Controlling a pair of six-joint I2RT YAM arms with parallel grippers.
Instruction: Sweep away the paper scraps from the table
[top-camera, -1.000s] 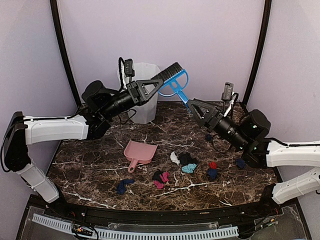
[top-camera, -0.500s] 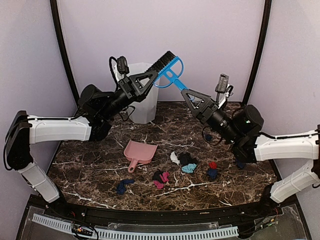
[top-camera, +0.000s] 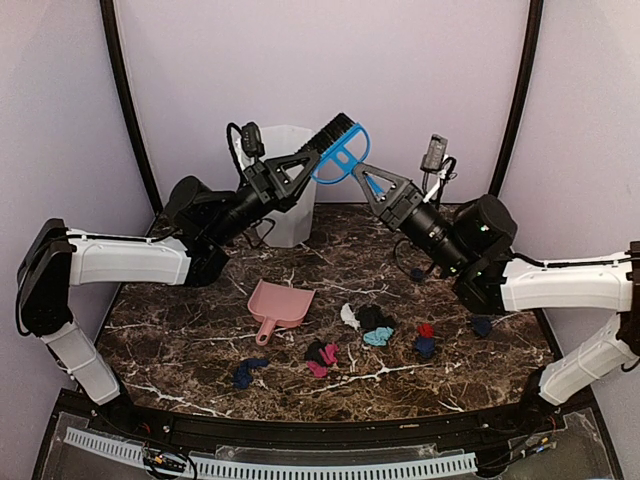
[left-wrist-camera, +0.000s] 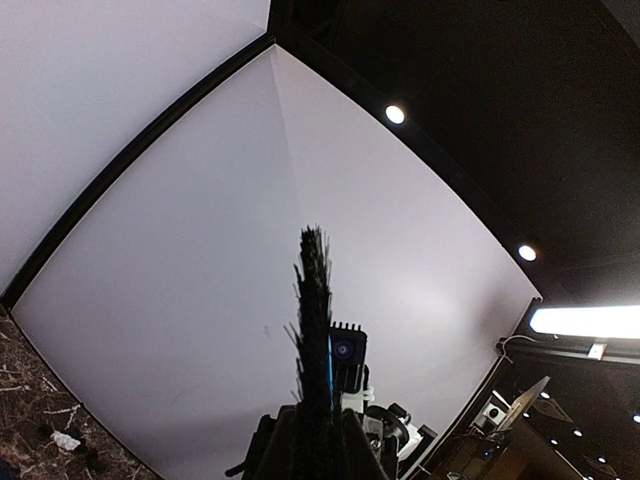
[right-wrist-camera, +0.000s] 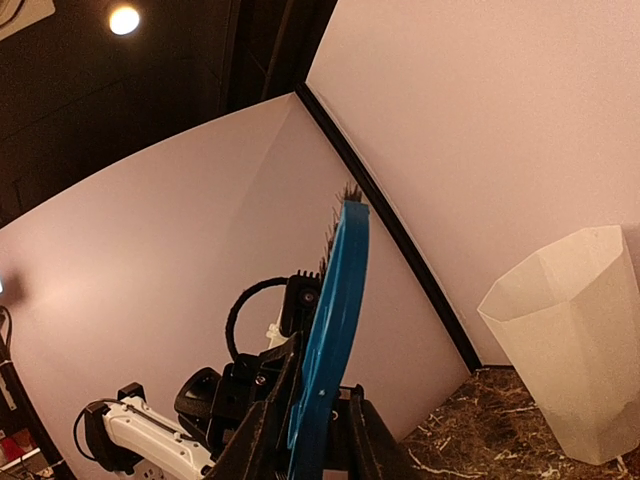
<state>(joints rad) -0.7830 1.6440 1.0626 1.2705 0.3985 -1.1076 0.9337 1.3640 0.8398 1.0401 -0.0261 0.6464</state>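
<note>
The blue hand brush (top-camera: 340, 160) hangs in the air above the back of the table (top-camera: 190, 335), between the two arms. My left gripper (top-camera: 318, 160) is shut on its black bristle end; in the left wrist view the bristles (left-wrist-camera: 315, 330) rise straight out of that gripper (left-wrist-camera: 318, 445). My right gripper (top-camera: 363, 180) is closing on the blue handle (right-wrist-camera: 335, 310), which stands edge-on in that gripper (right-wrist-camera: 318, 435). Paper scraps lie low on the table: a white, black and teal clump (top-camera: 372, 323), red and navy wads (top-camera: 425, 342), a magenta and black pair (top-camera: 322, 354), and a navy wad (top-camera: 248, 372).
A pink dustpan (top-camera: 278, 303) lies left of the scraps, handle toward the front. A white bin (top-camera: 288, 215) stands at the back wall under the left arm, also seen as the bin (right-wrist-camera: 570, 350) in the right wrist view. Another navy wad (top-camera: 481, 326) lies beside the right arm.
The brush stayed nearly in place. The right gripper moved up to the handle and is closing on it; the left gripper kept its hold on the bristle end.
</note>
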